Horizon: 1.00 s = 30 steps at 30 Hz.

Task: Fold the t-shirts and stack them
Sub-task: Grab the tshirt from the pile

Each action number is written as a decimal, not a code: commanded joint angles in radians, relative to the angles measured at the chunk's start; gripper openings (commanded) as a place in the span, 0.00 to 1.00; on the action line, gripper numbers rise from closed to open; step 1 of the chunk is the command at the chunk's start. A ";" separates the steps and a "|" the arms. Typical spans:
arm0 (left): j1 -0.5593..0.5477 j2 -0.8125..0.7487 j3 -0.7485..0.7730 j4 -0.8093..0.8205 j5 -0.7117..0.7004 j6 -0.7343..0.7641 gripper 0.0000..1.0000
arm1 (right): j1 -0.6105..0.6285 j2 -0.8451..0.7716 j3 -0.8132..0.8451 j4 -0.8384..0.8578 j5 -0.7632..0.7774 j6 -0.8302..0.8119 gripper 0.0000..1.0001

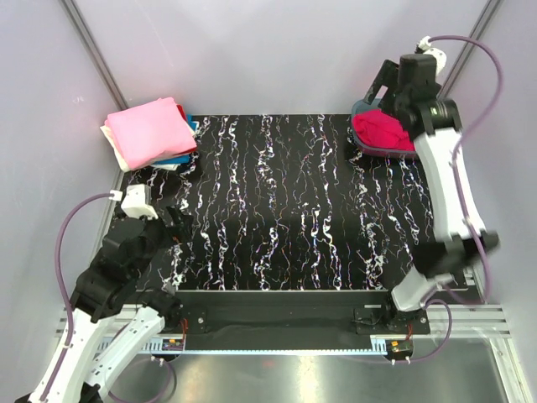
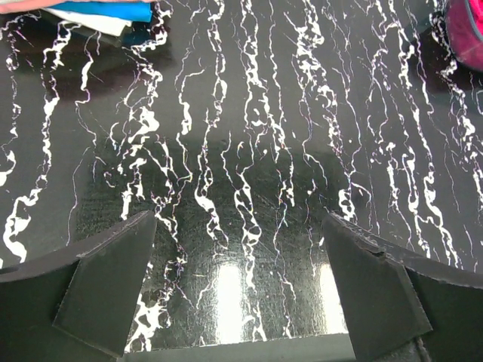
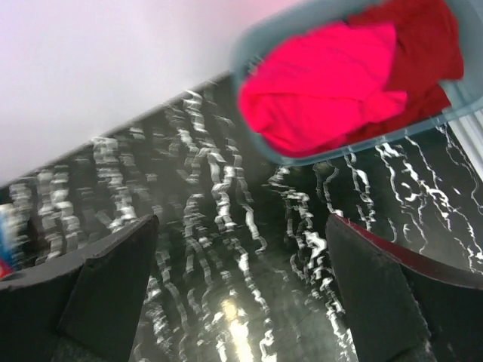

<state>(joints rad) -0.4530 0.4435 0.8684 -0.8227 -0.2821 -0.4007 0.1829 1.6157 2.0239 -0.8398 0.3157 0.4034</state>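
A folded stack of t-shirts sits at the back left of the mat, a light pink one on top with cream, blue and red edges showing beneath. A bright pinkish-red t-shirt lies crumpled in the teal tub at the back right. In the right wrist view it rests beside a darker red shirt. My right gripper hangs open above the tub's far side, nothing between its fingers. My left gripper is open and empty over the bare mat, near the stack.
The black mat with white veining covers the table. White walls close in the back and sides. The stack's blue edge shows at the top left of the left wrist view. The tub's rim overhangs the mat.
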 commanded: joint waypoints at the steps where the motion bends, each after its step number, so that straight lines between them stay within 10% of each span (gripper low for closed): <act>1: -0.004 -0.028 -0.003 0.030 -0.037 -0.013 0.99 | -0.077 0.219 0.225 -0.211 -0.062 -0.012 1.00; 8: -0.003 -0.046 -0.003 0.028 -0.040 -0.015 0.99 | -0.217 0.608 0.588 -0.321 -0.247 0.003 0.99; 25: 0.142 -0.055 -0.017 0.076 0.090 0.028 0.99 | -0.226 0.938 0.631 -0.225 -0.264 -0.020 0.81; 30: 0.142 -0.063 -0.020 0.079 0.093 0.030 0.99 | -0.227 0.960 0.651 -0.213 -0.262 -0.025 0.47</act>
<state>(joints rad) -0.3161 0.3916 0.8566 -0.8059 -0.2150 -0.3889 -0.0460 2.5713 2.6183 -1.0771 0.0586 0.3916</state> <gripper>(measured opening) 0.987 0.500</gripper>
